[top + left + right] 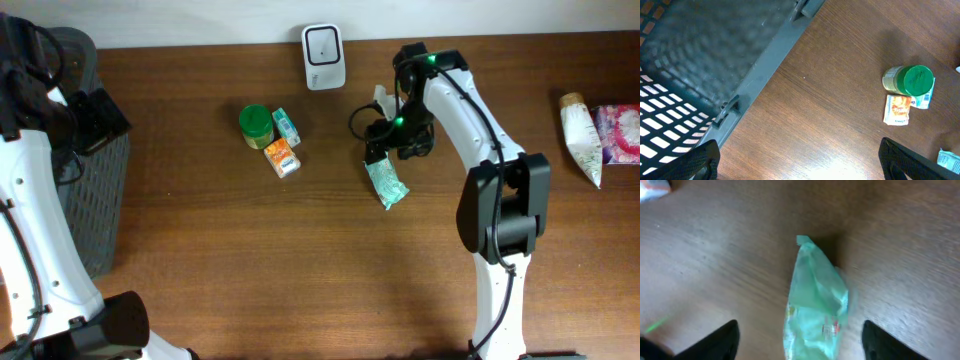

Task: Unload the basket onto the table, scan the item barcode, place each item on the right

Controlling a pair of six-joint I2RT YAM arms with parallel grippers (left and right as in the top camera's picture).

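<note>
A teal crinkled packet point(385, 184) lies flat on the wooden table. The right wrist view shows this packet point(817, 305) between my right gripper's point(800, 337) open fingers, with a gap of bare wood on each side. From overhead the right gripper point(378, 150) hovers over the packet's upper end. A white scanner point(324, 43) stands at the table's back edge, apart from the packet. My left gripper point(797, 150) is wide open over bare table beside the basket point(700, 50), with nothing between its fingers.
A green-lidded jar point(256, 124), a small teal box point(287, 125) and an orange packet point(282, 158) sit left of centre. A dark mesh basket point(95, 170) stands at the left edge. A white pouch point(582, 135) and a pink packet point(620, 130) lie far right.
</note>
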